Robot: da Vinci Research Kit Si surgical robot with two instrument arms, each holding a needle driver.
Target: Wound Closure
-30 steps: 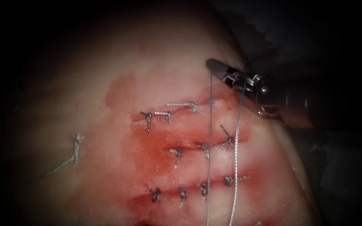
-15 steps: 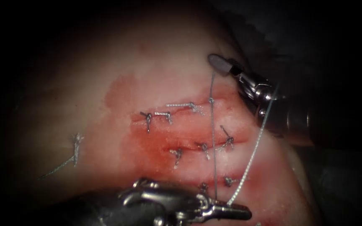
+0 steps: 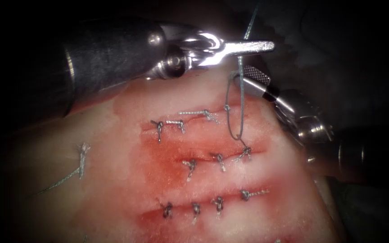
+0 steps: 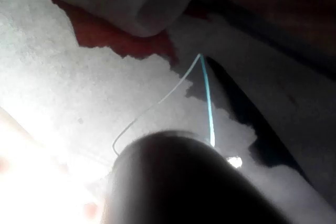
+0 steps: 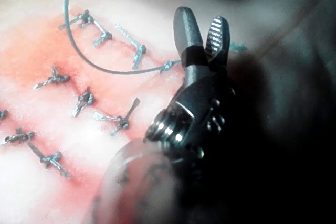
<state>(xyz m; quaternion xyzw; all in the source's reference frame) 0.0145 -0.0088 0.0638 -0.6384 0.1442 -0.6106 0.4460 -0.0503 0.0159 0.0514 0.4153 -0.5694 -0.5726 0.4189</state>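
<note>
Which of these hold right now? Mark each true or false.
1. The left gripper is shut on the thread. True.
2. The left gripper sits at the bottom of the endoscope view. False: it is at the top, above the stitched area.
3. A loop of thread hangs beside the right gripper, over the tissue. True.
4. The cuts are all unstitched. False: rows of knotted stitches cross them.
</note>
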